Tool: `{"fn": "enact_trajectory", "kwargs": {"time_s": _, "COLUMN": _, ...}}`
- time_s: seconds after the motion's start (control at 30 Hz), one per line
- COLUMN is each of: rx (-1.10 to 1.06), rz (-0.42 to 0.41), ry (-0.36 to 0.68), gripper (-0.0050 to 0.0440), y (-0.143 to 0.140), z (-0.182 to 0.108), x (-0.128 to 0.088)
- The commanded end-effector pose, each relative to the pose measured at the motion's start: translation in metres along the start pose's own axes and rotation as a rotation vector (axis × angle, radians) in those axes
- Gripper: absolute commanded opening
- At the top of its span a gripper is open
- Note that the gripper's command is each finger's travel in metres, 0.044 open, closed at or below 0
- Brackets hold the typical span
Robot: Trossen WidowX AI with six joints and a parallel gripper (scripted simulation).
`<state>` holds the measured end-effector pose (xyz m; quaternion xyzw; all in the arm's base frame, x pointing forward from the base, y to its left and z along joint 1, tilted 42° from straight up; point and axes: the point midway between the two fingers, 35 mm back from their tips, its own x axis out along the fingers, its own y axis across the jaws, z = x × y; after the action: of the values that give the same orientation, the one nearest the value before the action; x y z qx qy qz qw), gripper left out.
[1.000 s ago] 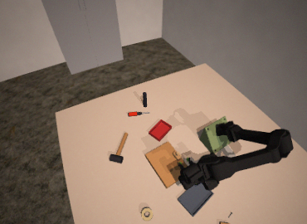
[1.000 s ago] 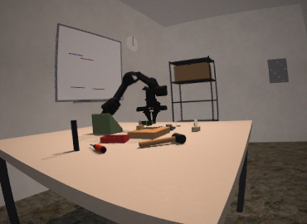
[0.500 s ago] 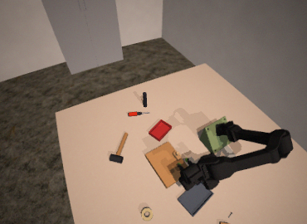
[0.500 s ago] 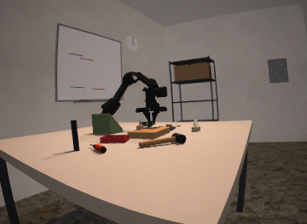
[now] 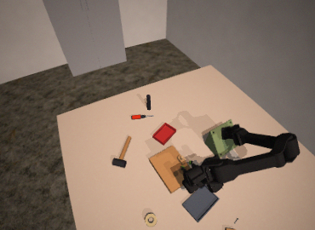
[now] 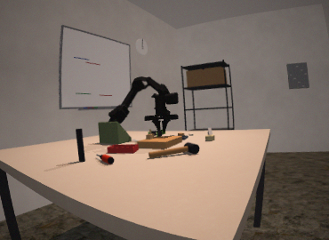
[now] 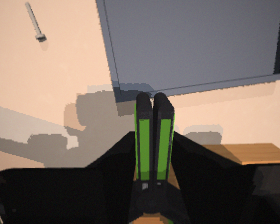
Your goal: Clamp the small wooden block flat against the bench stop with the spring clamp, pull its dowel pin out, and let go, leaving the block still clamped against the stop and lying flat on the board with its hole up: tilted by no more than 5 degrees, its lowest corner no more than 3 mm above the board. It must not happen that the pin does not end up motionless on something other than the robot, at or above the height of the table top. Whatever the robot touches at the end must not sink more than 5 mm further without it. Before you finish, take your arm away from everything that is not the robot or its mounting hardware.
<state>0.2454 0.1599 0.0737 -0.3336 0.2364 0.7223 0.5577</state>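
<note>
A black robot arm [image 5: 255, 157] reaches over a big pale table [image 5: 98, 185]. Its gripper [image 5: 191, 177] points down over the near right corner of a flat brown wooden board [image 5: 163, 163].

The fingers are closed most of the way, and they hold nothing. In the wrist view the two black fingers with green pads stand side by side, almost touching.

The small wooden block [image 6: 150, 136] looks like a little lump on the board, just under the gripper. It is too small to tell if it lies flat or if its pin is in it.

A flat grey-blue tray [image 5: 200, 203] lies on the table just near of the board. A small grey screw [image 7: 36, 22] lies well apart from it.

A red square tray [image 5: 164, 133] sits just beyond the board. A hammer with a wooden handle and black head [image 5: 123, 152] lies to the left. Farther away are a red screwdriver [image 5: 140, 117] and a black stick [image 5: 148, 101]. The arm stands on a green block [image 5: 214, 140] on the right.
</note>
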Motion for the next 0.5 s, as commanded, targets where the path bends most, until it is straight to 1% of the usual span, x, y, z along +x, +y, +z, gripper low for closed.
{"fn": "enact_trajectory", "kwargs": {"time_s": 0.0, "rx": 0.002, "rz": 0.000, "ry": 0.002, "gripper": 0.0000, "y": 0.000, "z": -0.006, "x": 0.000}}
{"fn": "enact_trajectory", "kwargs": {"time_s": 0.47, "rx": 0.002, "rz": 0.000, "ry": 0.002, "gripper": 0.0000, "y": 0.000, "z": -0.016, "x": 0.001}}
